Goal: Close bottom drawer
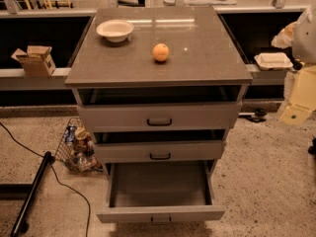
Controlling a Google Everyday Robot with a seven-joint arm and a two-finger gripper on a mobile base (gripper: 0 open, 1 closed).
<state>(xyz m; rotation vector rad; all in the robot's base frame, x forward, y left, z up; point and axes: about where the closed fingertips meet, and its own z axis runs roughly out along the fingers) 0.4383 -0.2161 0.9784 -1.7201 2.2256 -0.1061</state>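
Note:
The bottom drawer [160, 213] is the lowest of three grey drawers in the cabinet [158, 68]. It is pulled far out toward me. Its plain grey tray [159, 184] is empty, and a small dark handle [161, 220] sits on its low front panel. The middle drawer [159, 151] and the top drawer [159, 116] each stand slightly out, with a dark gap above. My pale arm comes in at the right edge, and the gripper [295, 115] hangs there, well to the right of the cabinet and above the bottom drawer's level, touching nothing.
A white bowl [115, 30] and an orange [160, 52] sit on the cabinet top. A wire basket of items [76, 149] stands on the floor at the cabinet's left. A black pole and cable [29, 196] lie further left. A cardboard box [34, 59] and a white container [273, 59] rest on the shelf behind.

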